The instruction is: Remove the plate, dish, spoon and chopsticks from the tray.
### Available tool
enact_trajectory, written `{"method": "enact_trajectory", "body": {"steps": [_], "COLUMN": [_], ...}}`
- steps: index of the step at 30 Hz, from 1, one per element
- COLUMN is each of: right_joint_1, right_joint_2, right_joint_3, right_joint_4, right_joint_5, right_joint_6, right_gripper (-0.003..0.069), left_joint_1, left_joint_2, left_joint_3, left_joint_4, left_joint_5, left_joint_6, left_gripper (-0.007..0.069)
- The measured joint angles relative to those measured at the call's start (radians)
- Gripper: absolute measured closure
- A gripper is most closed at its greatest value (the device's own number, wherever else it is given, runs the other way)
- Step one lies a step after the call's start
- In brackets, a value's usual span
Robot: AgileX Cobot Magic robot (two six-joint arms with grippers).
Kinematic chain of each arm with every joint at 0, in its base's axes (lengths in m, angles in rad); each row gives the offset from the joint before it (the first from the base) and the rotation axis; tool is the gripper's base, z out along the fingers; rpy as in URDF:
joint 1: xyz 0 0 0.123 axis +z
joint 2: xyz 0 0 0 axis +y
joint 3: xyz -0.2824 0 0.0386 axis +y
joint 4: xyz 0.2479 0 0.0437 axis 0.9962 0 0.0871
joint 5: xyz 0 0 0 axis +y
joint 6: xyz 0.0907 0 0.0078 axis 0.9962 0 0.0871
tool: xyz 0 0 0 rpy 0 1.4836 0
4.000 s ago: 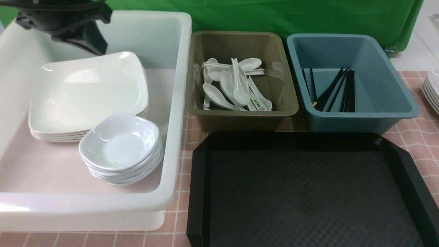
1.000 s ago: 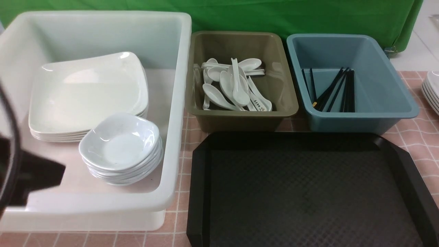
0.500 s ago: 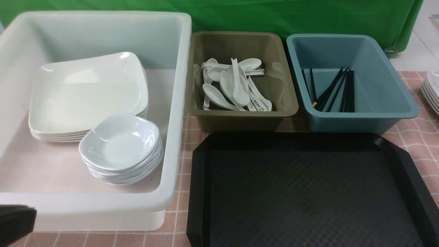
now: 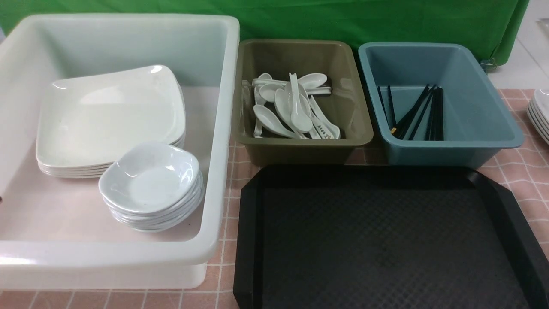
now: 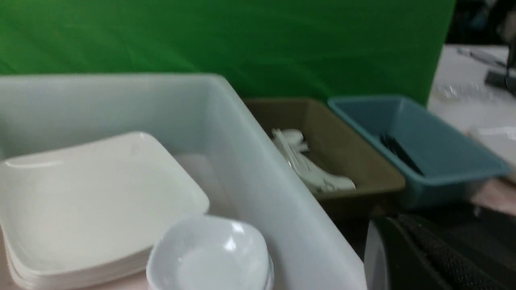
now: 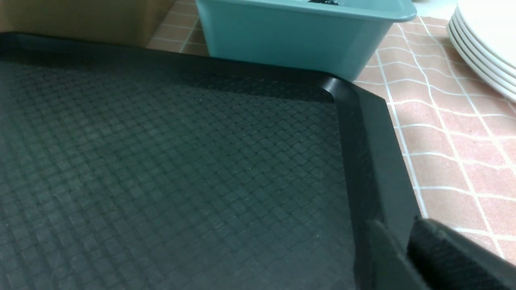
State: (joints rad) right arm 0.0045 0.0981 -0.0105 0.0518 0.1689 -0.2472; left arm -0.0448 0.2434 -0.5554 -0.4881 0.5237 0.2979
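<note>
The black tray (image 4: 386, 240) lies at the front right with a bare floor. Large square white plates (image 4: 107, 116) are stacked in the white tub (image 4: 223, 128), with a stack of small dishes (image 4: 150, 178) in front of them. White spoons (image 4: 291, 107) lie in the olive tub (image 4: 364, 128), and black chopsticks (image 4: 422, 113) lie in the blue tub (image 4: 493, 128). Neither gripper shows in the front view. My left gripper (image 5: 393, 221) is shut and empty beside the white tub's wall (image 5: 258, 177). My right gripper (image 6: 397, 227) hovers over the tray's right rim (image 6: 375, 141), fingers slightly apart, holding nothing.
Another stack of white plates (image 4: 541, 113) sits on the pink checked cloth (image 4: 519, 171) at the far right, also in the right wrist view (image 6: 483, 36). A green backdrop (image 4: 343, 21) closes off the back behind the tubs.
The left arm has drawn back from the rear of the white tub, down along the left edge, and out of the front view. The crockery and tubs have not moved.
</note>
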Motion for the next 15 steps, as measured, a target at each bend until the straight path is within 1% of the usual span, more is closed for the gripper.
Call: {"method": "enact_trajectory", "body": {"steps": [2,4,10,15], "right_joint_1": [0.0,0.0,0.0,0.0], "right_joint_2": [0.0,0.0,0.0,0.0], "right_joint_3": [0.0,0.0,0.0,0.0], "right_joint_4": [0.0,0.0,0.0,0.0], "right_joint_5": [0.0,0.0,0.0,0.0], "right_joint_6": [0.0,0.0,0.0,0.0], "right_gripper": [0.0471,0.0471,0.0463,0.046], "left_joint_1": [0.0,0.0,0.0,0.0], "left_joint_2": [0.0,0.0,0.0,0.0], "left_joint_3": [0.028,0.042,0.054,0.063], "left_joint_4": [-0.002,0.01,0.059,0.086], "left_joint_5": [-0.064,-0.083,-0.084,-0.083], "left_joint_6": [-0.001,-0.001,0.004,0.038], "left_gripper": [0.0627,0.0627,0.0627,0.0627]}}
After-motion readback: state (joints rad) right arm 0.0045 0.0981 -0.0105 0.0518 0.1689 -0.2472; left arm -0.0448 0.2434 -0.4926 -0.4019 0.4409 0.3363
